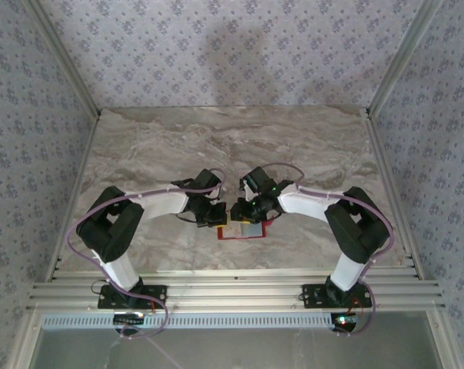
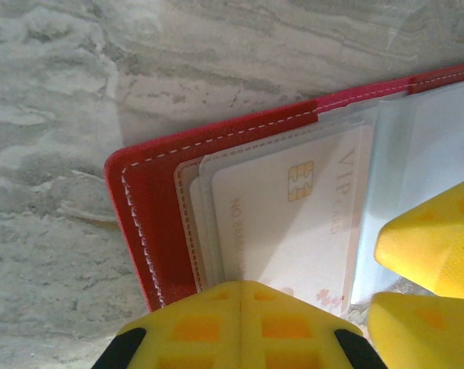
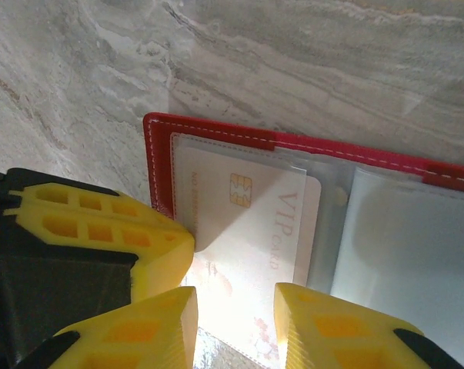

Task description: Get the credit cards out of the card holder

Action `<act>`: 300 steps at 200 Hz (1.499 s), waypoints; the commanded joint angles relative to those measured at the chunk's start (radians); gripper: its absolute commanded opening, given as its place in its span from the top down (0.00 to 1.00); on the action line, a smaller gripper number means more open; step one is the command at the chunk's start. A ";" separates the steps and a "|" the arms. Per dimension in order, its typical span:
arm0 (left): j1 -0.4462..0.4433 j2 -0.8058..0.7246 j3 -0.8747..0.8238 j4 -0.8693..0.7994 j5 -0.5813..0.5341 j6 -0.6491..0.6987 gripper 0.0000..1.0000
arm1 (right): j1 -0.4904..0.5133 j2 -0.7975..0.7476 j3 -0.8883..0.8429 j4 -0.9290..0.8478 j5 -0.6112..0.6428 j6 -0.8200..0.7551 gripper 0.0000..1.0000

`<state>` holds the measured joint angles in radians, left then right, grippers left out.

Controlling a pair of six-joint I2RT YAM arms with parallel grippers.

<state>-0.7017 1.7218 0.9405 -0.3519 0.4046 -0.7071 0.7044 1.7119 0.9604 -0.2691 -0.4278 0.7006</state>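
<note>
The open red card holder (image 1: 245, 231) is pinned near-centre on the marble table (image 1: 216, 138) by the left gripper (image 2: 239, 298), pressed together. A pale credit card (image 3: 251, 219) in its left half is straddled by the right gripper (image 3: 233, 309), jaws part-spread and seemingly not yet pinching; closing and a pull clear are called for next

The left arm (image 1: 151, 206) and right arm (image 1: 312, 201) bend inward, elbows out, wrists nearly meeting in the middle. The left gripper (image 1: 213, 214) points down, its yellow fingers (image 2: 239, 327) pressed together (no gap shows). The right gripper (image 1: 245, 207), just beside it, holds its fingers (image 3: 332, 330) partly apart.
</note>
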 commanded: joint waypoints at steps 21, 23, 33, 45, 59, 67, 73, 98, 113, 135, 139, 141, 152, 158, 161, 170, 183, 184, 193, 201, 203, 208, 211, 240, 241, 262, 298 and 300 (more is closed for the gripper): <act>-0.004 0.007 -0.006 -0.042 -0.024 0.012 0.96 | -0.005 0.038 -0.018 0.003 -0.005 0.004 0.68; -0.004 0.007 -0.007 -0.042 -0.024 0.012 0.96 | -0.005 0.038 -0.018 0.002 -0.005 0.004 0.68; -0.004 0.004 -0.007 -0.044 -0.026 0.011 0.96 | -0.005 0.042 -0.019 -0.001 0.002 0.001 0.68; -0.005 0.001 -0.009 -0.045 -0.026 0.009 0.96 | -0.006 0.043 -0.021 -0.003 0.010 -0.003 0.69; -0.004 -0.001 -0.011 -0.046 -0.027 0.009 0.96 | -0.005 0.046 -0.023 -0.008 0.020 -0.004 0.69; -0.005 -0.003 -0.011 -0.048 -0.029 0.009 0.96 | -0.005 0.046 -0.021 -0.018 0.031 -0.006 0.69; -0.004 -0.005 -0.011 -0.051 -0.030 0.009 0.96 | -0.005 0.045 -0.021 -0.023 0.038 -0.008 0.70; -0.005 -0.011 -0.011 -0.056 -0.034 0.010 0.96 | -0.004 0.039 -0.015 -0.056 0.073 -0.020 0.71; -0.004 -0.014 -0.010 -0.059 -0.036 0.010 0.95 | -0.003 0.035 -0.007 -0.078 0.091 -0.030 0.71; -0.004 -0.014 -0.009 -0.061 -0.036 0.010 0.95 | -0.005 0.031 -0.003 -0.099 0.105 -0.038 0.71; -0.004 -0.015 -0.009 -0.061 -0.036 0.009 0.95 | -0.004 0.031 -0.002 -0.102 0.109 -0.040 0.72; -0.005 -0.016 -0.010 -0.062 -0.038 0.009 0.95 | -0.004 0.030 -0.001 -0.104 0.111 -0.041 0.72; -0.004 -0.016 -0.009 -0.064 -0.040 0.010 0.95 | -0.002 0.026 0.001 -0.110 0.116 -0.042 0.72; -0.005 -0.017 -0.011 -0.063 -0.041 0.010 0.95 | -0.003 0.023 0.001 -0.112 0.117 -0.044 0.72; -0.005 -0.017 -0.011 -0.064 -0.041 0.009 0.95 | -0.003 0.022 0.001 -0.113 0.118 -0.045 0.72; -0.004 -0.018 -0.011 -0.064 -0.041 0.009 0.95 | -0.002 0.020 0.003 -0.115 0.121 -0.045 0.72; -0.005 -0.018 -0.015 -0.061 -0.041 0.010 0.94 | -0.004 0.017 -0.005 -0.091 0.099 -0.042 0.72; -0.004 -0.018 -0.014 -0.060 -0.041 0.010 0.94 | -0.004 0.016 -0.006 -0.088 0.095 -0.042 0.72; -0.004 -0.018 -0.014 -0.059 -0.038 0.008 0.94 | -0.006 0.012 -0.021 -0.042 0.058 -0.031 0.72; -0.004 -0.016 -0.014 -0.059 -0.038 0.010 0.95 | -0.011 0.010 -0.036 0.001 0.024 -0.017 0.72; -0.004 -0.016 -0.014 -0.059 -0.038 0.010 0.95 | -0.011 0.009 -0.040 0.011 0.015 -0.012 0.72; -0.004 -0.016 -0.014 -0.059 -0.037 0.010 0.95 | -0.014 0.009 -0.049 0.034 -0.002 -0.002 0.72; -0.004 -0.016 -0.014 -0.059 -0.037 0.009 0.95 | -0.015 0.009 -0.052 0.044 -0.011 0.003 0.72; -0.004 -0.014 -0.015 -0.058 -0.036 0.010 0.95 | -0.024 0.011 -0.076 0.110 -0.057 0.034 0.74; -0.004 -0.014 -0.014 -0.058 -0.036 0.009 0.95 | -0.025 0.010 -0.077 0.112 -0.058 0.034 0.74; -0.004 -0.014 -0.015 -0.058 -0.036 0.010 0.95 | -0.027 -0.001 -0.087 0.129 -0.073 0.041 0.74; -0.004 -0.013 -0.014 -0.055 -0.035 0.010 0.95 | -0.031 -0.024 -0.100 0.142 -0.082 0.048 0.76; -0.005 -0.013 -0.014 -0.055 -0.035 0.010 0.95 | -0.032 -0.025 -0.100 0.141 -0.082 0.049 0.76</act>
<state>-0.7017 1.7164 0.9405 -0.3664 0.3965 -0.7074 0.6731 1.7222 0.8753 -0.1631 -0.4660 0.7265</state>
